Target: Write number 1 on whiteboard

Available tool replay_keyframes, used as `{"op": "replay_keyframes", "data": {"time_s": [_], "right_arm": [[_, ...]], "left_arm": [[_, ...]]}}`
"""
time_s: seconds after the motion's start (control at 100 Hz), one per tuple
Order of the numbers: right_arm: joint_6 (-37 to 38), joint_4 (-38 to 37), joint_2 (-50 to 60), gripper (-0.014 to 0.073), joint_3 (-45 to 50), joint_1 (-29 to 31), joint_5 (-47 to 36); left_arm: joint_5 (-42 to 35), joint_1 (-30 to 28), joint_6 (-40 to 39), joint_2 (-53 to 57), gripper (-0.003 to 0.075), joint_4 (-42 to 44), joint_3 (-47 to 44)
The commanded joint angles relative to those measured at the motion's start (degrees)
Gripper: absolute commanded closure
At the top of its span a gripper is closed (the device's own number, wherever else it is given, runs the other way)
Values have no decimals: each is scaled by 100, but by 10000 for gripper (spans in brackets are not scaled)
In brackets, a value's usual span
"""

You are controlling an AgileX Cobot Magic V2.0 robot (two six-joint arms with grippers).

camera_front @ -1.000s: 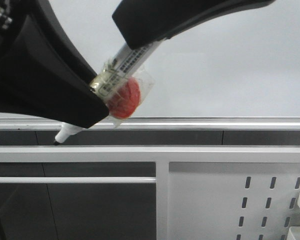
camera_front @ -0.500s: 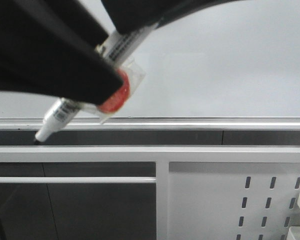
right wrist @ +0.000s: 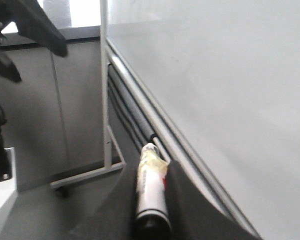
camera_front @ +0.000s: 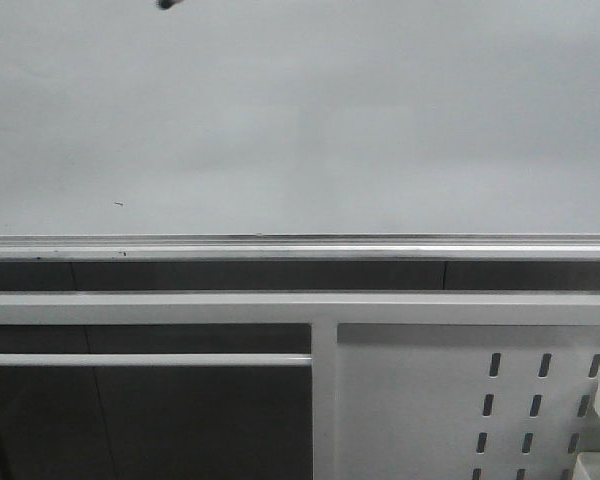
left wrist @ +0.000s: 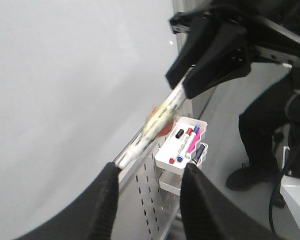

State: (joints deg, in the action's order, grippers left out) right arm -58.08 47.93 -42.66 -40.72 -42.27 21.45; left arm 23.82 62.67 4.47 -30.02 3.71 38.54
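Note:
The whiteboard (camera_front: 300, 120) fills the upper front view, with its silver edge rail (camera_front: 300, 246) below. No number 1 stroke shows on it, only a tiny dark speck (camera_front: 118, 205). My right gripper (right wrist: 151, 172) is shut on a white marker (right wrist: 151, 195) with yellowish tape round it, close beside the whiteboard (right wrist: 230, 75). The left wrist view shows that right gripper (left wrist: 210, 55) holding the marker (left wrist: 160, 115) slanted down along the whiteboard (left wrist: 65, 75). My left gripper (left wrist: 151, 170) is open and empty, just below the marker's tip. A dark bit (camera_front: 167, 3) shows at the top edge of the front view.
A white perforated panel (camera_front: 460, 400) sits below the board at the right. A white tray (left wrist: 182, 145) with several markers hangs on it. A person in black (left wrist: 270, 125) stands beyond the tray. The board's stand frame (right wrist: 104, 100) rises from the floor.
Both grippers and the marker, which filled the upper left of the front view, have moved up out of it. Only a dark bit remains at the top edge.

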Motion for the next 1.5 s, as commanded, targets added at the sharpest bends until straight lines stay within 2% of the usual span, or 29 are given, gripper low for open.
{"op": "replay_keyframes", "data": {"time_s": [0.0, 0.1, 0.2, 0.36, 0.58, 0.94, 1.15, 1.49], "right_arm": [[-19, -216, 449, 661, 303, -12, -969], [-19, -451, 812, 662, 873, -12, -1902], [-19, -734, 898, 662, 1270, -12, -2630], [-19, -1264, 775, 662, 1386, -12, -2775], [-19, -1535, 459, 662, 1386, -42, -3549], [-19, -1924, 162, 662, 1386, -45, -4244], [-19, -1918, -135, 662, 1386, -45, -4285], [-19, -1918, -648, 663, 1386, -45, -4873]], "left_arm": [[-384, -202, -758, 521, 556, 348, -194], [-508, -552, -1324, 1301, 638, 736, -667], [-741, -951, -1455, 1889, 741, 768, -1096], [-787, -1527, -1570, 2400, 740, 700, -1444], [-776, -1976, -1570, 2446, 740, 700, -1518], [-788, -2013, -1570, 2446, 740, 700, -1518], [-788, -2013, -1570, 2446, 740, 700, -1518], [-788, -2013, -1570, 2446, 740, 691, -1518]]}}
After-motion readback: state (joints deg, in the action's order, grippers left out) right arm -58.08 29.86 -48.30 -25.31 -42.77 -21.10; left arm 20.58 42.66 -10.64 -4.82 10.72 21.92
